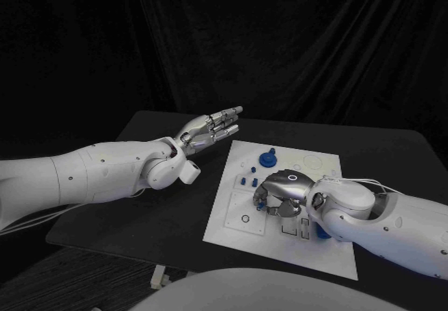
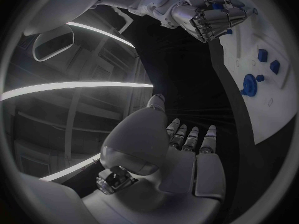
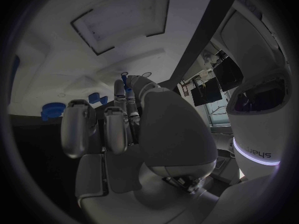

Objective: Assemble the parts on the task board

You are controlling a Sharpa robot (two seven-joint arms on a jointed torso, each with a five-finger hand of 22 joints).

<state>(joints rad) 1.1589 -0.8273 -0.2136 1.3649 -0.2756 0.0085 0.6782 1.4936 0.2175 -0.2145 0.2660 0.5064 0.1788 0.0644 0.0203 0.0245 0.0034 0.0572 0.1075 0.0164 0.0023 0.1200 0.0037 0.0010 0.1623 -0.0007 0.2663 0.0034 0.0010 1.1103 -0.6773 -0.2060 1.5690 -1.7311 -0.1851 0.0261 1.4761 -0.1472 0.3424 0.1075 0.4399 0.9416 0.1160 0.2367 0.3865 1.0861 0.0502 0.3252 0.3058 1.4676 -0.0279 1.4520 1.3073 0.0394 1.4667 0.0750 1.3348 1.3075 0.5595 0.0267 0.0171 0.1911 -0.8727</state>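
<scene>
On the black worktop point(image 1: 131, 214) lies the white task board point(image 1: 245, 228), set in the middle and reaching toward the robot's right side. Small blue parts sit on its upper half — a round blue gear-like part point(image 1: 267, 158) near the far edge, and a cluster of small blue pegs point(image 1: 246, 182) just beside it toward the near side. In the left wrist view the same round part point(image 2: 249, 85) shows with two small blue blocks point(image 2: 268, 60) close by.

Over the middle of the board hangs the right hand point(image 1: 279, 192), knuckles up, its fingers point(image 1: 268, 208) curled down toward the board surface; they pinch a small blue peg between the fingertips. The left wrist view shows this hand point(image 2: 215, 22) from the side with fingers bent inward at the board's edge.

Off the board's far left corner, the left hand point(image 1: 209, 129) is raised above the worktop — fingers point(image 1: 226, 116) straight, apart and holding nothing, palm turned toward the board, well apart from the parts.
</scene>
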